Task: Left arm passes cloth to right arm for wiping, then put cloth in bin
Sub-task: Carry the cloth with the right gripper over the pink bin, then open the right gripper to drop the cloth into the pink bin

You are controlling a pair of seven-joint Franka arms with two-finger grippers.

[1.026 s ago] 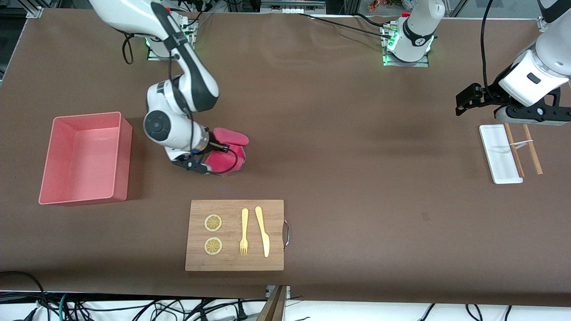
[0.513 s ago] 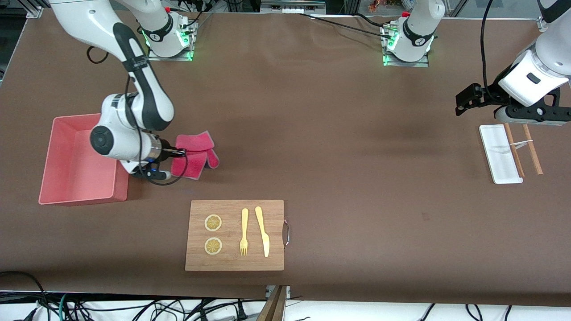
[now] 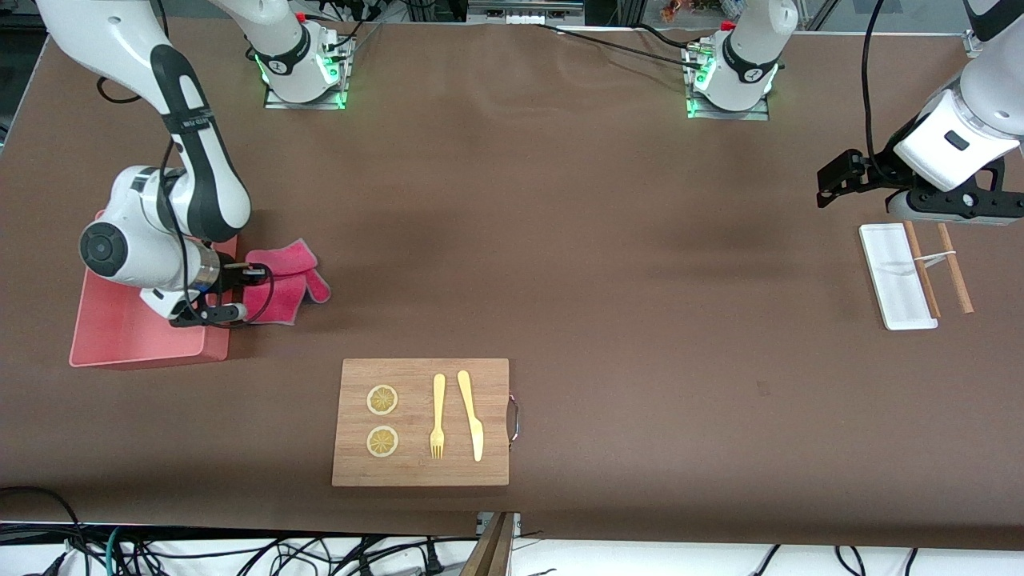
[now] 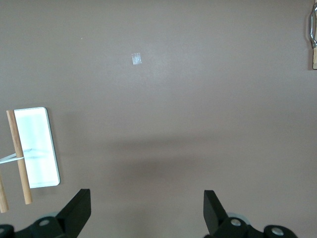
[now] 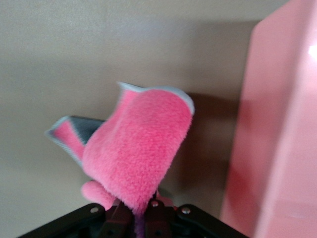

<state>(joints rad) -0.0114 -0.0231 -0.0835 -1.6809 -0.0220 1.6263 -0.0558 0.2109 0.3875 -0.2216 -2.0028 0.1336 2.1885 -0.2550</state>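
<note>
Locate the right gripper (image 3: 250, 274) at the right arm's end of the table, over the table surface just beside the bin (image 3: 120, 336). Its fingers are clamped on the cloth (image 3: 282, 278). The cloth hangs from the fingers in the air, folded over itself, with its magenta pile outward and its grey backing showing at one flap; in the right wrist view the cloth (image 5: 136, 153) fills the space ahead of the fingers, with the bin (image 5: 277, 134) wall close alongside. The cloth is outside the bin, beside the bin wall that faces the table's middle. The right arm's wrist housing overlaps the bin's rim.

Note that the left gripper (image 3: 836, 178) waits at the left arm's end of the table, above the surface near the white tray (image 3: 884, 280). Its fingers (image 4: 77, 210) stand wide apart and hold nothing.

The wooden board (image 3: 420, 472) lies near the table edge closest to the front camera, carrying two lemon slices (image 3: 382, 399), a fork (image 3: 438, 416) and a knife (image 3: 470, 414). Two wooden sticks (image 3: 922, 270) lie by the tray.
</note>
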